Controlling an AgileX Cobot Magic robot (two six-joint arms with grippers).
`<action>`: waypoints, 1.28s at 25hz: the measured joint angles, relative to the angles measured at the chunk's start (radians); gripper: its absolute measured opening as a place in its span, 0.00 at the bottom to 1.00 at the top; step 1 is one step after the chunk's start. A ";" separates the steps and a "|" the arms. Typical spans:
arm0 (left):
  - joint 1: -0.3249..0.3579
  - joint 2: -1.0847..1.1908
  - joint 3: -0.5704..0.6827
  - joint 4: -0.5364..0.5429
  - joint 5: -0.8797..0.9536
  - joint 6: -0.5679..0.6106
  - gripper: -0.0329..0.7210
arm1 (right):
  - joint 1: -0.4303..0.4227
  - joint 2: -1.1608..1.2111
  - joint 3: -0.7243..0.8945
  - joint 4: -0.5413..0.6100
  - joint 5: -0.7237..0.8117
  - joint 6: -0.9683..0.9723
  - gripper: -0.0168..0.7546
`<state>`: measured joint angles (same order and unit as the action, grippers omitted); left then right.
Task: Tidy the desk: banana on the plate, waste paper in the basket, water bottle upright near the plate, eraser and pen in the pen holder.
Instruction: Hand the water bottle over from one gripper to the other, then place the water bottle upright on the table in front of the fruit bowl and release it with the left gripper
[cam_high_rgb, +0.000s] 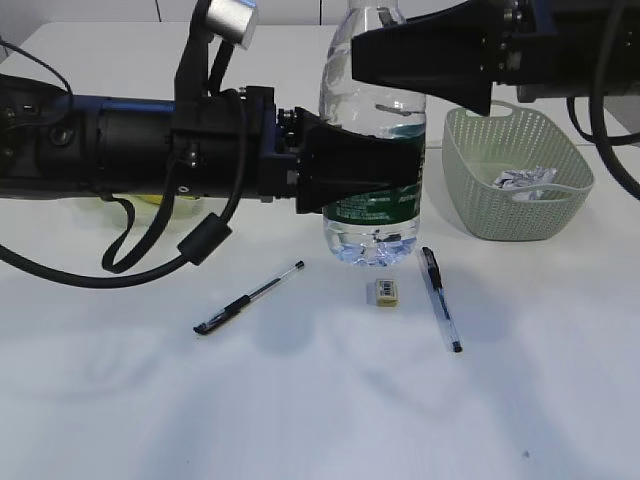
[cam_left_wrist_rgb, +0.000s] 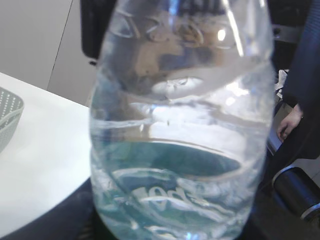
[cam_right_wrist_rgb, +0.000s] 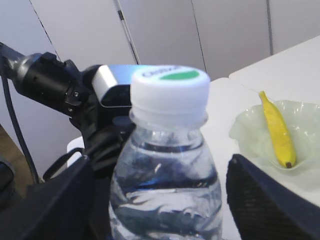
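Observation:
The water bottle (cam_high_rgb: 372, 235) is held upright in the air above mid-table, with clear water, a green label and a white cap (cam_right_wrist_rgb: 170, 82). My left gripper (cam_high_rgb: 385, 170) reaches in from the left and is shut on the bottle's labelled middle. In the left wrist view the bottle (cam_left_wrist_rgb: 182, 125) fills the frame. My right gripper (cam_high_rgb: 375, 55) is open around the bottle's shoulder, with a gap showing beside one finger (cam_right_wrist_rgb: 265, 200). The banana (cam_right_wrist_rgb: 277, 130) lies on the pale green plate (cam_right_wrist_rgb: 245, 135). Two black pens (cam_high_rgb: 250, 298) (cam_high_rgb: 440, 298) and the eraser (cam_high_rgb: 384, 291) lie in front. Waste paper (cam_high_rgb: 525, 182) sits in the basket (cam_high_rgb: 500, 215). The pen holder is out of view.
The left arm (cam_high_rgb: 120, 140) stretches across the table's left half with a cable loop hanging under it. The green basket stands at the right, close to the right arm. White table surface runs along the front below the pens.

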<state>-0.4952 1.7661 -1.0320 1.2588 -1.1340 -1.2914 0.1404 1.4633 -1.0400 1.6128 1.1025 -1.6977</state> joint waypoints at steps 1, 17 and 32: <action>0.004 0.000 0.000 0.000 0.000 0.000 0.55 | 0.000 0.000 0.000 -0.017 -0.006 0.008 0.81; 0.072 0.000 0.000 0.026 0.000 0.000 0.55 | 0.000 -0.031 -0.115 -0.702 -0.189 0.608 0.81; 0.228 0.000 0.000 0.082 0.000 0.020 0.55 | 0.000 -0.031 -0.215 -1.636 -0.068 1.547 0.79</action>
<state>-0.2669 1.7661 -1.0320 1.3409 -1.1340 -1.2717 0.1404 1.4323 -1.2552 -0.0234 1.0341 -0.1509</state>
